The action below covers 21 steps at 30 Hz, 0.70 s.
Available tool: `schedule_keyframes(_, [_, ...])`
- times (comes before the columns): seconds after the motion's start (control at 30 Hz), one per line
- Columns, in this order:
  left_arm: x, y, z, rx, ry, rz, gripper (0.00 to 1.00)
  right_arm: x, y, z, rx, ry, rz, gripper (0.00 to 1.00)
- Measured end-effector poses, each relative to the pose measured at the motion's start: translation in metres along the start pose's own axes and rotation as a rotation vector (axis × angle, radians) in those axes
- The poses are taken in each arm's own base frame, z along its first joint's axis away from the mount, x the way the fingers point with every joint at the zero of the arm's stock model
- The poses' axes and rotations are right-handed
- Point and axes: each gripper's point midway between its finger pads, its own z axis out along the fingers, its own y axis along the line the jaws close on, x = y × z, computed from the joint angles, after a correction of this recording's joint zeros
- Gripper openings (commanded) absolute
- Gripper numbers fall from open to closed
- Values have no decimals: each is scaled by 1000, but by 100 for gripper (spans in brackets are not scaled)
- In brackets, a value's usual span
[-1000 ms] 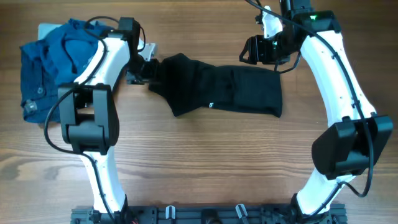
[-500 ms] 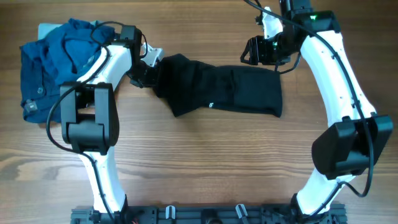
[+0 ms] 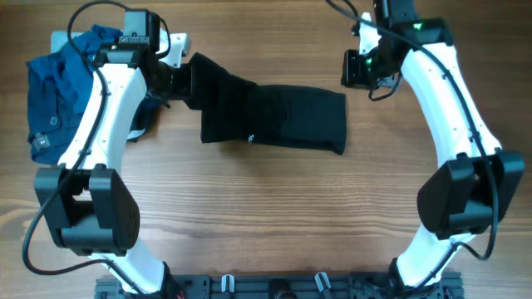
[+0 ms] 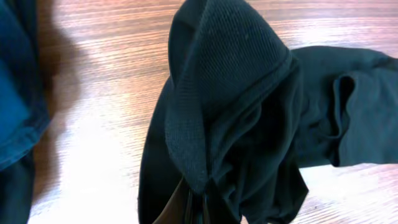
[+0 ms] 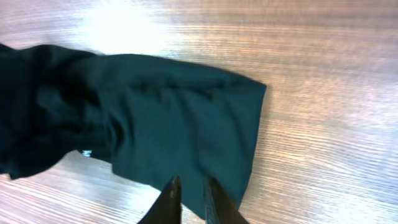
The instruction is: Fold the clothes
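The clothes are one black garment lying across the middle of the wooden table, with a tiny white label near its front edge. My left gripper is shut on the garment's left end, and that end is raised and bunched. In the left wrist view the black fabric hangs from my left gripper's fingertips. My right gripper hovers just off the garment's right end. In the right wrist view that gripper has its fingers nearly together above the cloth, with nothing pinched between them.
A heap of blue garments lies at the far left, just behind my left arm, and its edge shows in the left wrist view. Bare wooden tabletop stretches in front of the black garment.
My left gripper shut on the garment's left end and pulled it up and to the back left. The whole garment slid left. My right gripper's fingers closed while that arm stayed in place.
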Motion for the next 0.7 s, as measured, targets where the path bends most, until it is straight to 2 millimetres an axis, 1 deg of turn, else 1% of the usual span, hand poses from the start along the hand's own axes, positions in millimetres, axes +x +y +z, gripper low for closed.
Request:
schedule_keyframes(0.03, [0,2,0,-11,1,-4,4,3,0,8,-12,8,5,5])
schedule_keyframes(0.1, [0,4,0,-24,1,-12,4,10,1,28,-54,18,22,4])
schedule_keyframes(0.17, [0,3,0,-27,1,-11,4,21,1,50,-92,34,39,4])
schedule_keyframes(0.27, [0,-6,3,-29,2,14,4,51,-4,83,-124,90,82,4])
schedule_keyframes(0.3, [-1,-13,4,-24,-1,31,4,59,-6,92,-129,103,99,4])
schedule_keyframes(0.37, [-3,-23,7,-18,-13,53,4,65,-9,103,-136,97,115,4])
schedule_keyframes(0.47, [-15,-44,7,0,-67,83,4,75,-13,118,-142,89,139,4])
schedule_keyframes(0.5, [-18,-55,5,11,-88,106,4,81,-14,123,-144,94,155,4])
schedule_keyframes(0.53, [-20,-67,3,23,-104,128,4,83,-14,125,-150,94,163,4])
schedule_keyframes(0.6, [-23,-89,-1,46,-138,174,4,82,-13,128,-160,84,183,4])
schedule_keyframes(0.63, [-23,-105,-2,64,-153,206,4,82,-13,128,-163,80,191,4])
schedule_keyframes(0.67, [-23,-117,-3,77,-161,230,4,82,-13,129,-166,80,201,4])
schedule_keyframes(0.7, [-18,-137,-1,99,-162,269,4,82,-13,129,-171,79,214,4])
